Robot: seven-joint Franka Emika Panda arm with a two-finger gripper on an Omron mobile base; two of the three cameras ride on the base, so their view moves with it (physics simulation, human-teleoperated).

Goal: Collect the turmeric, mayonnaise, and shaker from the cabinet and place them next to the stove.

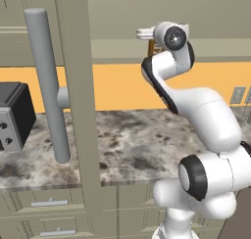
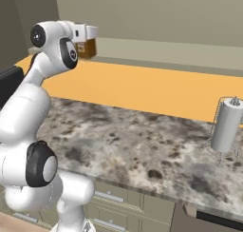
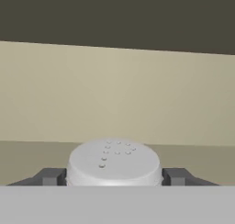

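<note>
High at the cabinet (image 2: 156, 17) shelf, the turmeric (image 2: 87, 47) stood upright with its round white lid (image 3: 114, 163) on top, dotted with tiny bumps. The gripper (image 3: 114, 177) had a dark finger on each side of the lid, but I cannot tell if it squeezed. Plain wall lay behind. Below, the speckled stone bench (image 2: 142, 145) had wide open room beside a steel paper-towel holder (image 2: 227, 126)

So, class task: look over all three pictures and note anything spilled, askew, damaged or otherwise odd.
Nothing stands out. The turmeric stands upright on the cabinet shelf, its white lid level between the tool fingers. The marble counter shows no spill, and the paper-towel holder stands straight.
</note>
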